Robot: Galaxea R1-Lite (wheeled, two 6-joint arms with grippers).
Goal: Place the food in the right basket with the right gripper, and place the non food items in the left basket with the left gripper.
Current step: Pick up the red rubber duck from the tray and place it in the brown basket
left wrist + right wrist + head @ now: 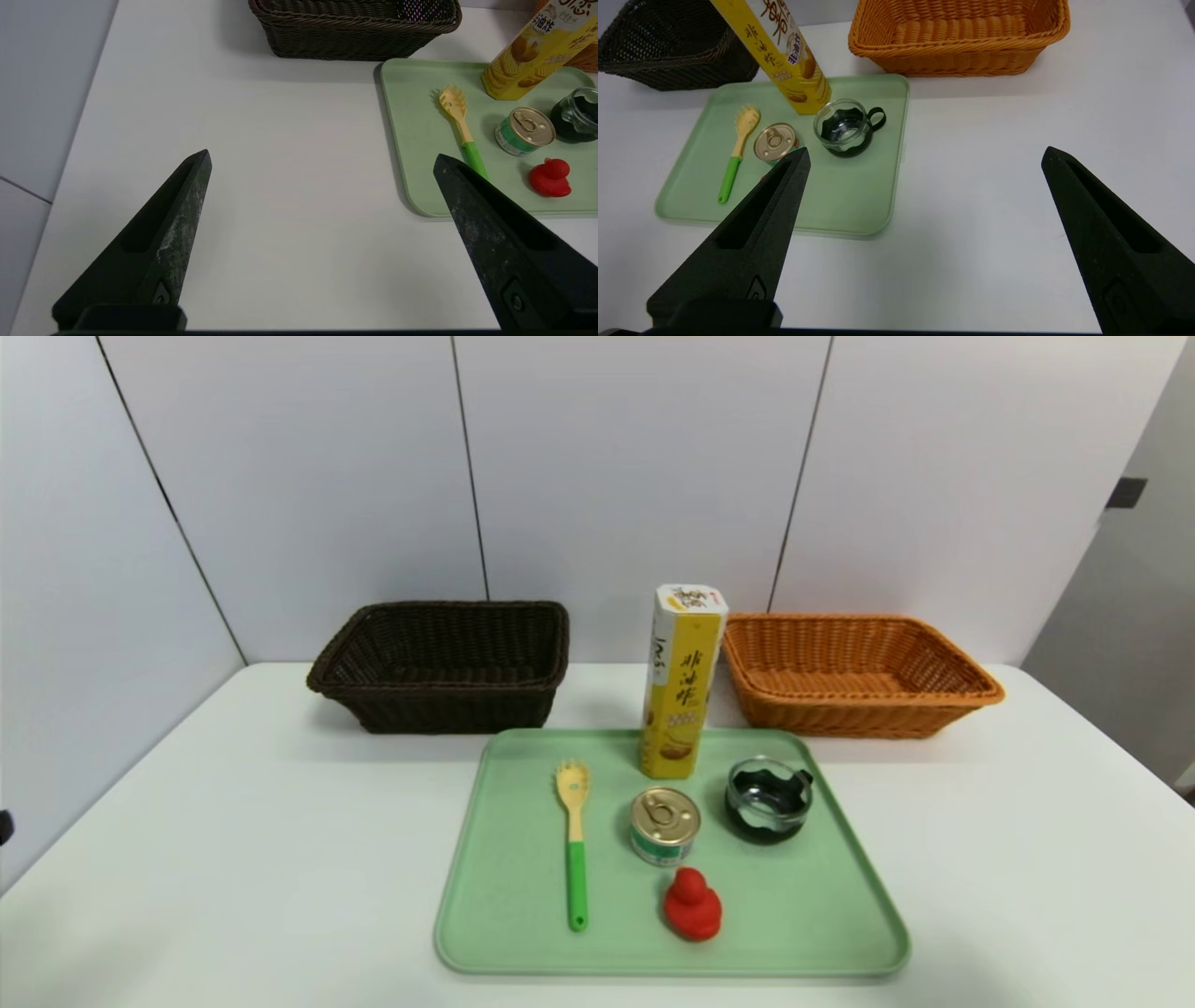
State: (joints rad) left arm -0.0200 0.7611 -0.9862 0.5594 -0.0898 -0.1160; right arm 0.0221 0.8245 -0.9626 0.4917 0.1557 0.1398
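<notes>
On the green tray stand a tall yellow carton, a small tin with a gold lid, a dark glass dish, a red duck and a wooden pasta fork with a green handle. The dark brown left basket and the orange right basket sit behind the tray. Neither arm shows in the head view. My left gripper hangs open over bare table to the tray's left. My right gripper hangs open over bare table to the tray's right. Both hold nothing.
A white table carries everything, with white wall panels behind the baskets. Bare table surface lies on both sides of the tray and along the front edge.
</notes>
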